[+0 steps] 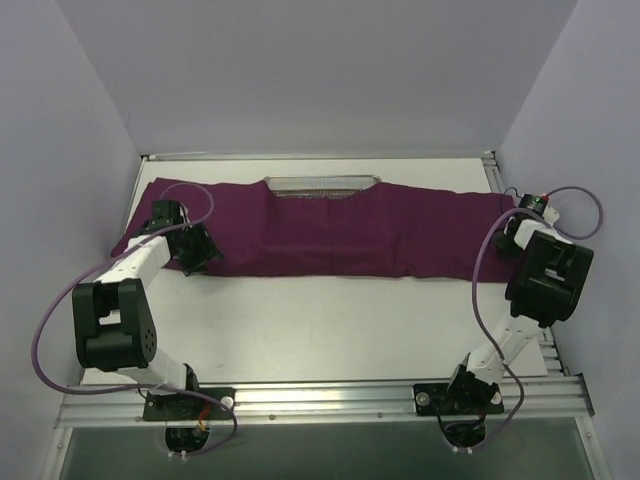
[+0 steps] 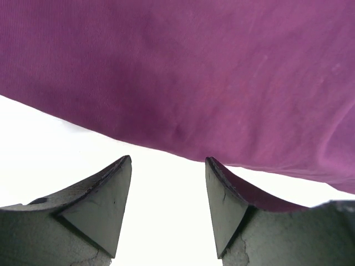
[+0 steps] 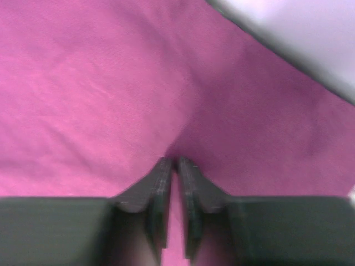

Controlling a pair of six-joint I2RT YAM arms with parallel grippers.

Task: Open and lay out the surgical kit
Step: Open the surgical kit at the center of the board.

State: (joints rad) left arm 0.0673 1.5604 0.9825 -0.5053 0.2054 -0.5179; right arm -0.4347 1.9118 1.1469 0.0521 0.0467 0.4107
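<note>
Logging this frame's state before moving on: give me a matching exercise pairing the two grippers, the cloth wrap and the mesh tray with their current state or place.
1. left gripper
2. right gripper
3. cloth wrap
4. wire-mesh tray

A. peeks out at the wrap's far edge
B. fingers pinched shut on the wrap
C. fingers apart at the wrap's near edge
D. spread wide across the table

Pairs: 1-C, 2-B, 3-D, 4-A

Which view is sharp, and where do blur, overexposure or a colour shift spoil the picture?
Top view: sharp and evenly lit, the cloth dark purple. Left wrist: the table is blown out to plain white, while the left tool is in focus. Right wrist: soft all over, the right tool blurred, the cloth looking bright pink.
</note>
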